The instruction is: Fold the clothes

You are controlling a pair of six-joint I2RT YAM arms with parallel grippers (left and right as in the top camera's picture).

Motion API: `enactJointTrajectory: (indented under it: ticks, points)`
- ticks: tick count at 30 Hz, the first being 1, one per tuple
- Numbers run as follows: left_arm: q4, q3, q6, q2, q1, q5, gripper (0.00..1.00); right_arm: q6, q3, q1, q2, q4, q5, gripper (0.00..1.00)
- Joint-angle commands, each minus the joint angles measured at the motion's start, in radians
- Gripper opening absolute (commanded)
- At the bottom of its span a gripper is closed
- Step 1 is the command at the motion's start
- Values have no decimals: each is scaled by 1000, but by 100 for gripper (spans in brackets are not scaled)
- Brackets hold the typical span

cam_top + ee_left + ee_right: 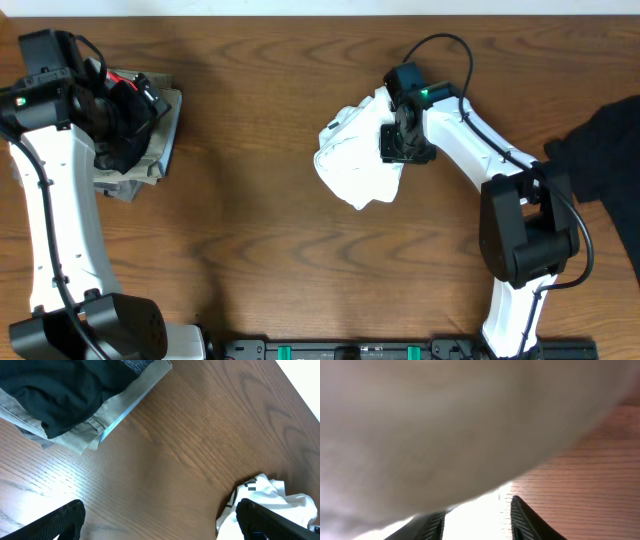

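The white shirt (pixel 355 170) lies bunched just right of the table's (pixel 250 230) centre. Overhead, the right gripper (pixel 405 142) sits on its 2 o'clock edge. Only the wrist view shows the fingers (pixel 527 520) somewhat apart with white cloth over them; whether they pinch it I cannot tell. A black garment (pixel 600 150) lies at 3 o'clock. Farthest, at 10 o'clock, the left gripper (pixel 120 125) hangs over a khaki pile (pixel 165 135); its wrist view shows jaws wide above bare wood
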Motion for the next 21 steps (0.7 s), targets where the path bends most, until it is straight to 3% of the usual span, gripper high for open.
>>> enactJointTrajectory:
  ticks: [1,13,18,21]
  points:
    - [-2,-5,6,6,3,-6,98,17,-2,-12,4,-5,92,37]
    - [-2,-5,6,6,2,-6,98,39,76,-40,4,-144,265,37]
    - [-2,-5,14,6,3,-6,98,21,227,-47,-5,-259,192,36]
    - [-2,-5,17,6,3,-13,98,-94,322,-37,-6,-272,11,38]
